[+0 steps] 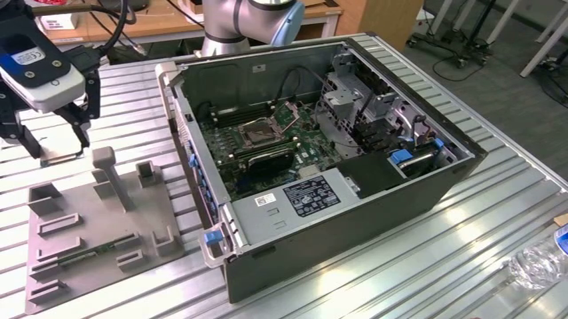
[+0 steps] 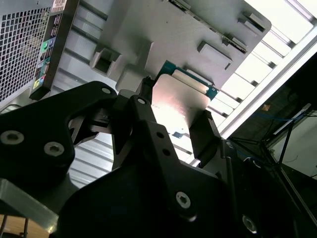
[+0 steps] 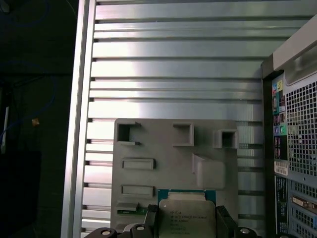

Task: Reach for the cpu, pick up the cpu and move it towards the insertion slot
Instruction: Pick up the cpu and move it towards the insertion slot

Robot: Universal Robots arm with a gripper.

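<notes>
While claw [image 2: 173, 106] pinches cpu [image 2: 182, 101] edges, slatted table [image 3: 173, 74] stretches beyond fixture plate [image 3: 203, 133].

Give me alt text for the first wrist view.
The gripper grips the cpu by two opposite edges, its silvery top facing the camera. Behind it lie the grey plate and the slatted table, with the case beside them.

robot lab, slotted aluminium table [image 1: 443, 256], open computer [image 1: 373, 212]

cpu [image 3: 187, 214] in gripper [image 3: 187, 222], grey fixture plate [image 3: 163, 148]
</notes>
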